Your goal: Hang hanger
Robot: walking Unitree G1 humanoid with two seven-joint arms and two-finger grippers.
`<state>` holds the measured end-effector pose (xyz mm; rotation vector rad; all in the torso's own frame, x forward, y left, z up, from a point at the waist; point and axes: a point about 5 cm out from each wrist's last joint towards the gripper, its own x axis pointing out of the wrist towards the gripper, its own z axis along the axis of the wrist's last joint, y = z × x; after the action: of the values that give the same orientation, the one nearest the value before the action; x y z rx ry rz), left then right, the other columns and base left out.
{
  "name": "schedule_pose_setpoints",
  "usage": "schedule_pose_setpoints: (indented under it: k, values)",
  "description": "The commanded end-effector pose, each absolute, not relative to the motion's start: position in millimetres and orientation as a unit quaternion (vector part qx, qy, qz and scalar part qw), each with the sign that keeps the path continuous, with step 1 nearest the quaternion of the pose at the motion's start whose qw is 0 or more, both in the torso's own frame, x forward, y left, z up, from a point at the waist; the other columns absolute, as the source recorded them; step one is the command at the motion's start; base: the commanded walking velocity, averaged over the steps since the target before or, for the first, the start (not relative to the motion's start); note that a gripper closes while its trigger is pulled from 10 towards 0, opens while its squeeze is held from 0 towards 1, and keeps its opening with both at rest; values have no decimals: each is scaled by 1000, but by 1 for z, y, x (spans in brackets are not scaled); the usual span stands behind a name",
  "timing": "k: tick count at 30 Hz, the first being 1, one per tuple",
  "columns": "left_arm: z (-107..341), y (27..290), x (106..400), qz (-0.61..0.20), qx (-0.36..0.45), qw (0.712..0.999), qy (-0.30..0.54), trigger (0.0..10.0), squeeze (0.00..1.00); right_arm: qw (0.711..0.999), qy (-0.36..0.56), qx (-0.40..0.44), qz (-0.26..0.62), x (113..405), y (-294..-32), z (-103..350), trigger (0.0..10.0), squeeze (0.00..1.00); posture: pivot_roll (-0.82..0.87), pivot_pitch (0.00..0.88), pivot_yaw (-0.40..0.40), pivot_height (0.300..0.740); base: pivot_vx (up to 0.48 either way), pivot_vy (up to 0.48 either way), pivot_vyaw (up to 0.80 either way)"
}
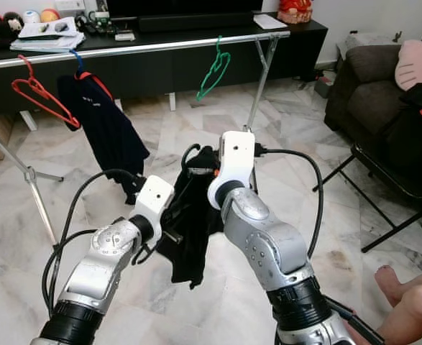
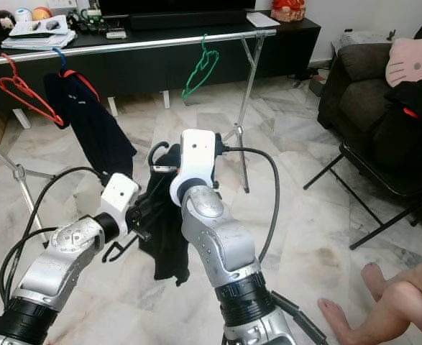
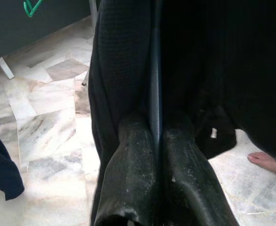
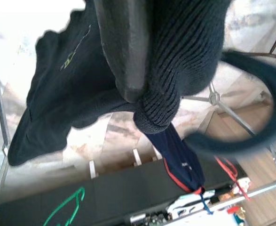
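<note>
While you look down past both silver arms, you see them raised together over the marble floor, holding a black garment on a dark hanger between them. Your left gripper has its two black fingers pressed together on a thin dark bar of the hanger, with the black cloth draped on both sides of it. Your right gripper sits higher, near the neck of the garment; one black finger presses into the knitted fabric, bunched at its tip, so it is clenched on the garment. The hanger's curved hook arcs just beside that gripper and stands free above the cloth in the head views, touching nothing. The garment hangs down between the two wrists, its hem above the floor.

At your lower right, a person's bare feet and leg rest on the floor, near your right elbow. Farther right stands a black folding chair, and behind it a dark sofa with a pink cushion.

Beyond the garment, a metal rail on slanted legs runs across the room. On it hang a red hanger, a navy shirt on a blue hook, and a green hanger, the last well apart from the others. Behind the rail is a long black cabinet with papers and small items on top.
</note>
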<state>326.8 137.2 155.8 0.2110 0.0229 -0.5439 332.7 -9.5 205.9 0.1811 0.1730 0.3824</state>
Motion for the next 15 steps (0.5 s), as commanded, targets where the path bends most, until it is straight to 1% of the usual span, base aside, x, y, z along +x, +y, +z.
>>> schedule_pose_setpoints:
  k: [1,5,14,15]
  values:
    - [158,136,326,-276,96,956,1,10000,0,968,87,109,210,325,1,206,10000,0,-46,141,-37,740,0,0,0]
    - [157,132,325,-285,94,954,2,10000,0,970,78,90,211,330,-5,207,10000,0,-46,143,-37,740,0,0,0]
    - [154,128,321,-304,89,948,8,10000,0,979,50,70,183,344,-23,217,10000,0,-46,144,-37,740,0,0,0]
    - [153,125,319,-319,89,944,11,10000,0,979,44,58,189,348,-26,221,10000,0,-46,143,-38,740,0,0,0]
